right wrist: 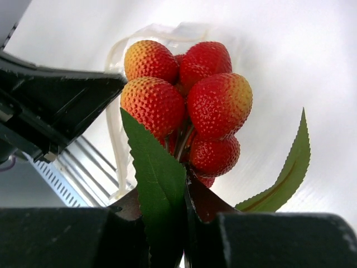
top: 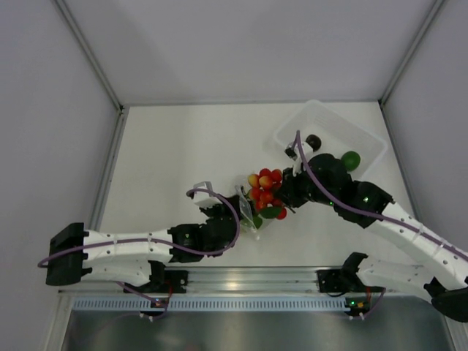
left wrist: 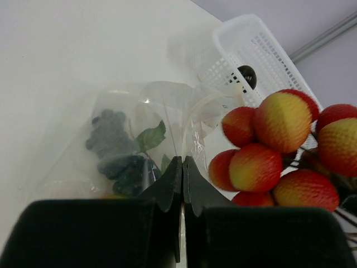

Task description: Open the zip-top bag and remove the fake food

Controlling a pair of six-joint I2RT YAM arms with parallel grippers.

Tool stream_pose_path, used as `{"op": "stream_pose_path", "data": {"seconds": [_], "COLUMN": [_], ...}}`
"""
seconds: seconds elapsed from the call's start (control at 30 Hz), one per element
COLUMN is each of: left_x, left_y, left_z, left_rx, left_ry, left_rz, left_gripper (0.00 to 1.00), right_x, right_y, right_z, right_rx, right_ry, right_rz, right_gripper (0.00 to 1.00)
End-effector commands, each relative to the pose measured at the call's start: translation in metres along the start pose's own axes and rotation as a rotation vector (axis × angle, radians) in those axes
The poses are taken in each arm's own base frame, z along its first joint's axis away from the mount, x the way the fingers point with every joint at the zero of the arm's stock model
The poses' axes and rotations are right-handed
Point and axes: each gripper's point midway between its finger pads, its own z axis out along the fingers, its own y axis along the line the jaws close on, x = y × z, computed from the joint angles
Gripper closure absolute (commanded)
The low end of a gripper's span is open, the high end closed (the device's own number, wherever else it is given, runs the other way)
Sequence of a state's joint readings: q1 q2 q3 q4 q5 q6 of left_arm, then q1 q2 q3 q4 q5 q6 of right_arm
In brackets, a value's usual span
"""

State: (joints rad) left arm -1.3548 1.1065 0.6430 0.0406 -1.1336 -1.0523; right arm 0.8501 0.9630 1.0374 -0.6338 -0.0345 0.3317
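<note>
The left gripper [left wrist: 182,162] was pinched shut on the zip-top bag [left wrist: 128,106], with dark berries [left wrist: 114,151] blurred inside. Just right of its mouth, the right gripper [right wrist: 173,198] clamped the stem of the red fruit cluster [right wrist: 189,95], fruit pointing bagward. The translucent tub [top: 322,110] lay beyond, nearer the right arm. Whether the cluster fully cleared the mouth couldn't be told.

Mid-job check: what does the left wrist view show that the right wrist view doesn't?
Left wrist only: a dark grape cluster inside the zip-top bag, which the shut left tool pinches, and the white tub behind. Right wrist only: the right tool clamped on the stem and a green leaf. Both: the red fruit cluster.
</note>
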Motion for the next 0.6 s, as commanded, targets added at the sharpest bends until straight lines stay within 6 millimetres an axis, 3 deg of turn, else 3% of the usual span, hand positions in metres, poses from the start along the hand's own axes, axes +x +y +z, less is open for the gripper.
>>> {"op": "stream_pose_path", "data": {"seconds": [0.0, 0.13, 0.3, 0.4, 0.43, 0.57], "left_x": [0.003, 0.003, 0.002, -0.002, -0.001, -0.006], "left_y": [0.012, 0.016, 0.021, 0.023, 0.026, 0.025], "left_z": [0.002, 0.004, 0.002, 0.000, -0.001, -0.005], "left_rx": [-0.044, -0.047, -0.043, -0.037, -0.040, -0.017], "left_ry": [0.001, 0.009, 0.020, 0.020, 0.024, 0.036], "left_rz": [-0.029, -0.034, -0.038, -0.056, -0.052, -0.075], "left_gripper": [1.00, 1.00, 1.00, 1.00, 1.00, 1.00], "right_x": [-0.043, -0.078, -0.109, -0.128, -0.131, -0.141], "right_y": [-0.015, -0.042, -0.076, -0.117, -0.141, -0.194], "right_z": [-0.032, -0.058, -0.070, -0.078, -0.079, -0.072], "right_rx": [0.077, 0.173, 0.236, 0.352, 0.414, 0.524], "right_ry": [-0.125, -0.234, -0.309, -0.368, -0.377, -0.423], "right_rz": [-0.009, 0.037, 0.115, 0.183, 0.221, 0.316], "right_gripper": [1.00, 1.00, 1.00, 1.00, 1.00, 1.00]}}
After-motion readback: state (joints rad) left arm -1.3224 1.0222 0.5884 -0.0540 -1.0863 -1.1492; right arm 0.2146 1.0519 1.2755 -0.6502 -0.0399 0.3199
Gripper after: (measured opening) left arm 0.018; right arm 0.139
